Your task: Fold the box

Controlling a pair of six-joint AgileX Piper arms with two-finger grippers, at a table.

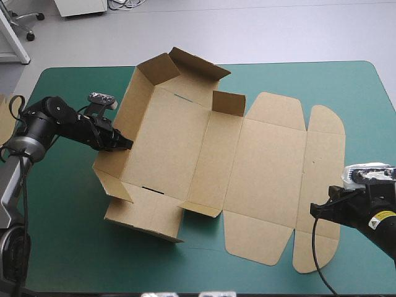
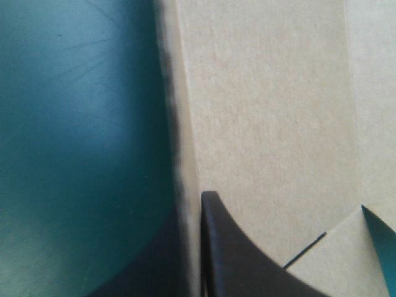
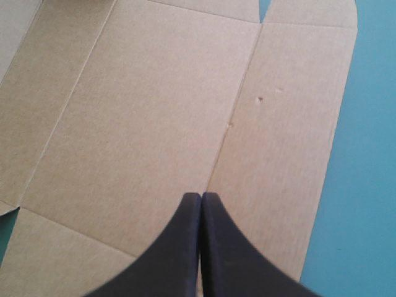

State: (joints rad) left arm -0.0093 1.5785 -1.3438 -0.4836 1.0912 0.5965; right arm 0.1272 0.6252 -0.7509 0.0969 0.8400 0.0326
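**High view.** The box point(image 1: 216, 154) lies across the middle of the table point(image 1: 68, 247) as a brown cut sheet, partly raised. At its left end we see the left wall point(image 1: 127, 105), the far wall and the near wall point(image 1: 142, 219) standing around the floor panel. The right half, the lid point(image 1: 272, 154) with its rounded flaps, lies flat on the teal-green cover. The left gripper point(image 1: 128, 143) meets the left wall about midway along it. The right gripper point(image 1: 314, 210) sits near the lid's right edge, toward the near side. More board point(image 1: 5, 120) shows at the table's left edge.

**Left wrist view.** The left gripper point(image 2: 197, 207) is all but closed and pinches the left wall, whose edge runs up between the black fingers point(image 2: 235, 260). One finger lies inside the box point(image 2: 272, 111). The other is a dark shape outside it, over the table point(image 2: 74, 124).

**Right wrist view.** The right gripper point(image 3: 201, 197) is closed, its fingers point(image 3: 229, 260) meeting in one point with nothing between them. It stands over the crease between the lid point(image 3: 154, 124) and its outer flap. It does not touch the board. The table point(image 3: 371, 173) shows to the right of that flap.
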